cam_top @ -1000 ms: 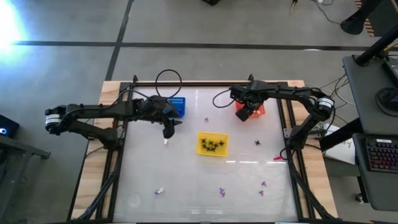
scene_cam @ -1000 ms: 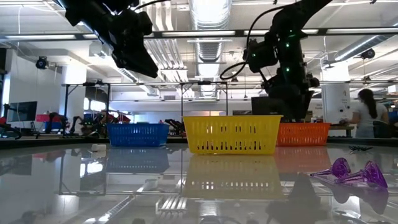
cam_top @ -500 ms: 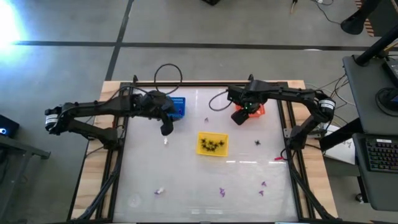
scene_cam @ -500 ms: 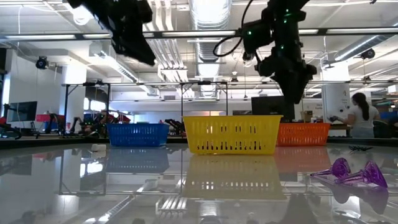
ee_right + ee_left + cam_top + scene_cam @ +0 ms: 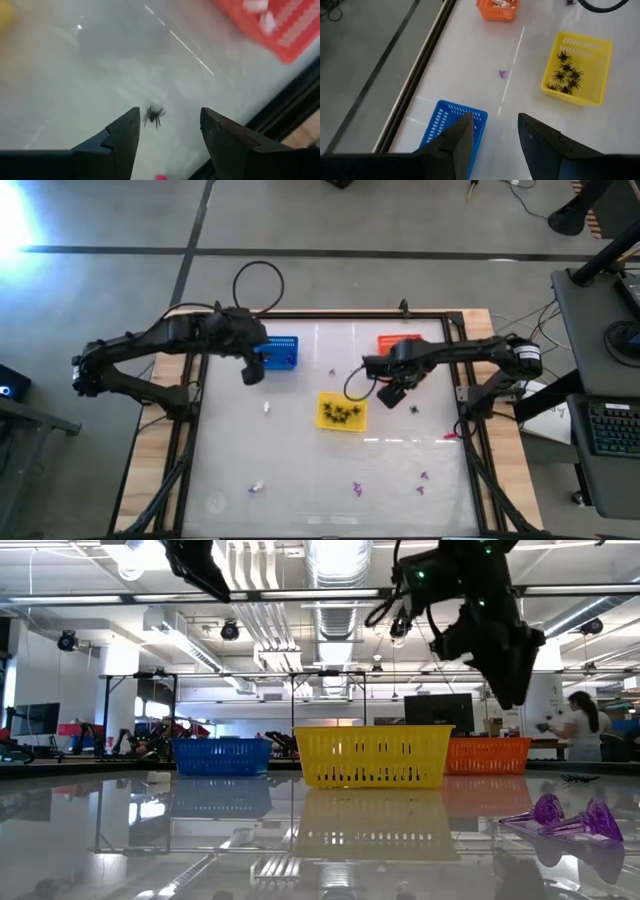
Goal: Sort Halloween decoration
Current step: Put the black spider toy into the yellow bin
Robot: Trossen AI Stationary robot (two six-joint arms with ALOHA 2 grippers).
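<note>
Right pincer (image 5: 395, 393) hangs above the table (image 5: 300, 460), jaws wide and empty, a black spider (image 5: 154, 116) lying loose just beneath. Left pincer (image 5: 250, 372) hovers beside the blue basket (image 5: 281, 352), fingers apart, empty. More spiders (image 5: 340, 414) fill the yellow basket (image 5: 342, 397).

from overhead we look straight down on the whole table (image 5: 300, 470) and both arms. at table-top height we look level across it into the room. the left wrist camera looks down from high up, sharing the yellow basket (image 5: 600, 50) with both fixed views. the right wrist camera sits closer to the table, over a black spider (image 5: 154, 116).
</note>
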